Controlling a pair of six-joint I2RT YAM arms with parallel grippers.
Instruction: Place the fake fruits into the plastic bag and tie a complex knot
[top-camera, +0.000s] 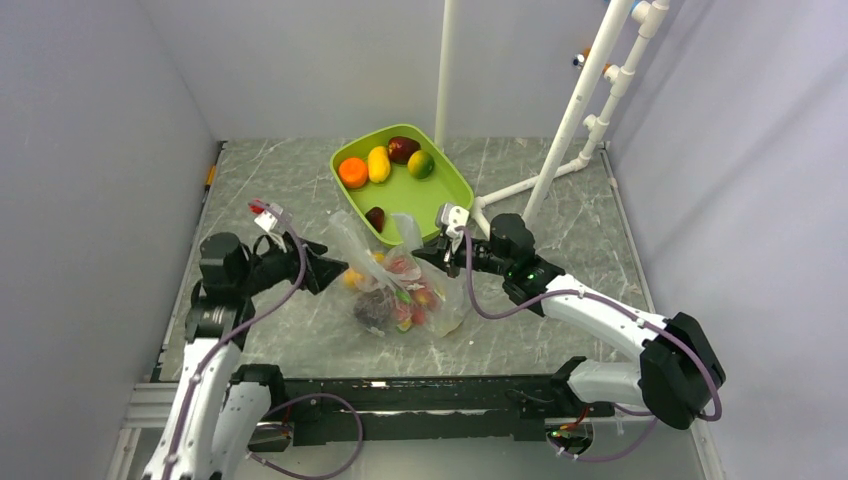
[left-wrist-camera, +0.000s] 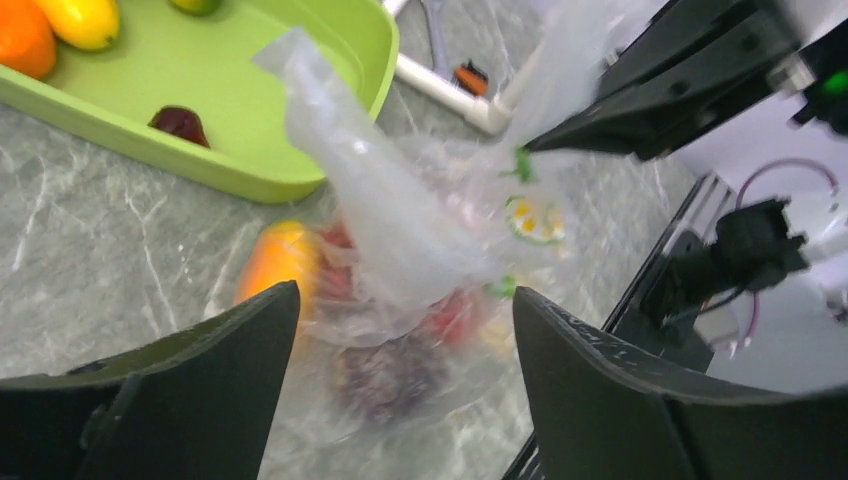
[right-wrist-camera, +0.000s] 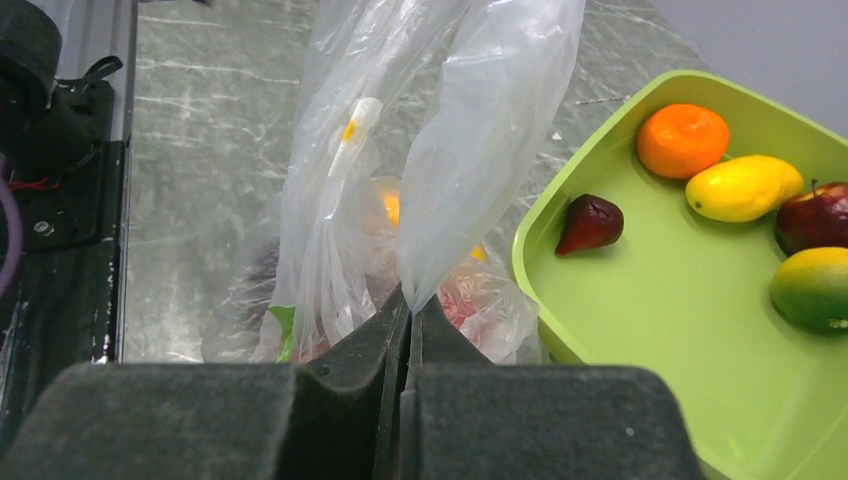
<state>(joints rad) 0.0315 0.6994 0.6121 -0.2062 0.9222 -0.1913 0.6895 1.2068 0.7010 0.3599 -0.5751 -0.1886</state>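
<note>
The clear plastic bag (top-camera: 400, 285) lies mid-table with several fake fruits (top-camera: 395, 298) inside, among them an orange oblong (left-wrist-camera: 275, 255) and red ones. My right gripper (right-wrist-camera: 410, 295) is shut on an upright flap of the bag (right-wrist-camera: 480, 140) at its right side. At the bag's left side my left gripper (left-wrist-camera: 405, 295) stands open, with nothing between its fingers and another loose flap (left-wrist-camera: 370, 170) rising beyond them. More fruits stay in the lime green tray (top-camera: 450, 185): an orange (top-camera: 352, 172), a yellow one (top-camera: 378, 163), a maroon one (top-camera: 403, 149), a green-yellow one (top-camera: 421, 164) and a small dark one (top-camera: 376, 218). No knot shows.
The tray sits just behind the bag. A white pipe frame (top-camera: 580, 110) rises at the back right, and a thin white pole (top-camera: 445, 70) stands behind the tray. Grey walls close in both sides. A black rail (top-camera: 420, 395) runs along the near edge.
</note>
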